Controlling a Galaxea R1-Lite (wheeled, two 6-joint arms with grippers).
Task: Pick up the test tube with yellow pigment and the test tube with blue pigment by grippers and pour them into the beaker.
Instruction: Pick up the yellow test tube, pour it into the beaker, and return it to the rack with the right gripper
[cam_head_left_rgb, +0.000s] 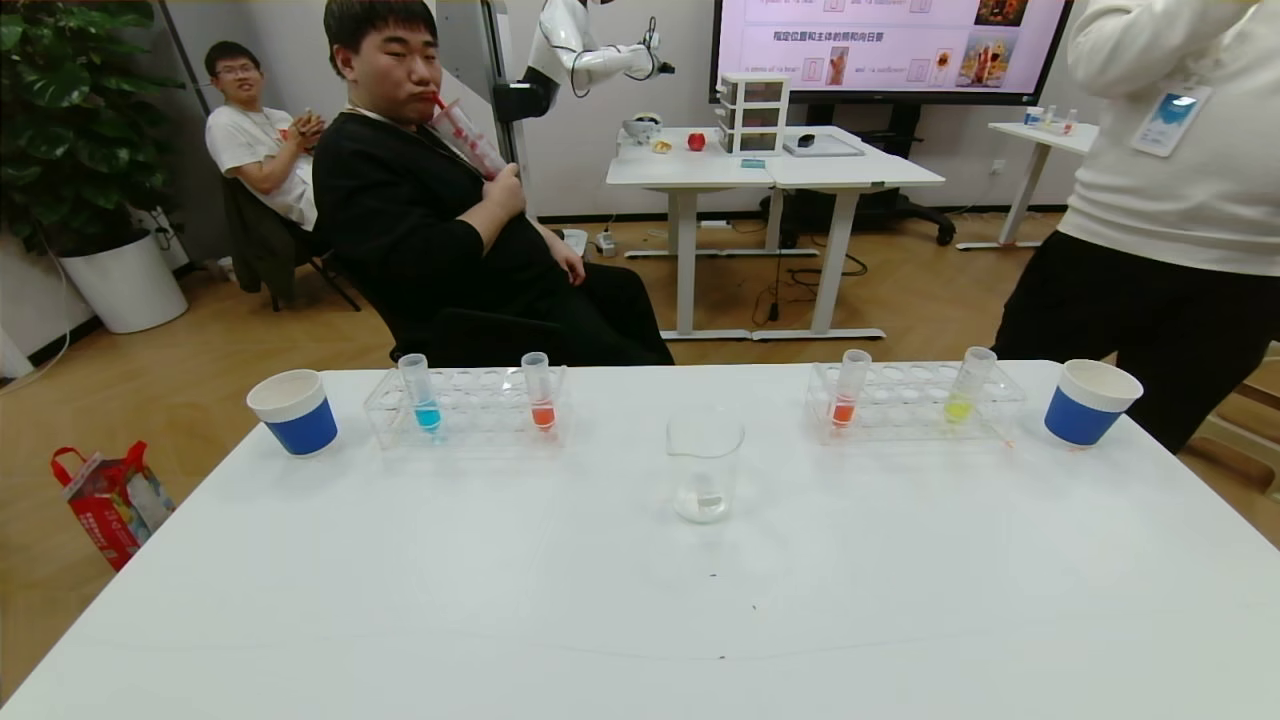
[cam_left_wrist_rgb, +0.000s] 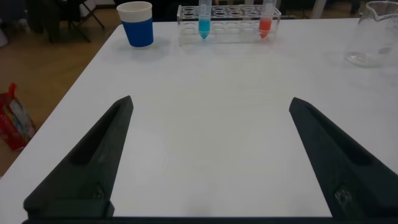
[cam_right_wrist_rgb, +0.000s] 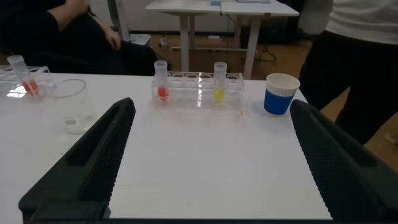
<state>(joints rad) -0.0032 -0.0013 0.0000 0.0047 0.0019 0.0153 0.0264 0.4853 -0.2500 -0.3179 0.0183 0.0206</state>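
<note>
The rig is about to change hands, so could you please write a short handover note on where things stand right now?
Left gripper: open, empty, over bare table.
Right gripper: open, empty, likewise.
Blue tube stands in the left rack beside an orange-red tube.
Yellow tube stands in the right rack with another orange-red tube.
Beaker sits centre, no coloured liquid in it.
Done: nothing.
Left: pick both tubes, pour both.

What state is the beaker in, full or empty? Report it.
Empty. The beaker stands upright at the table's middle, clear to its base, with no coloured liquid inside.
</note>
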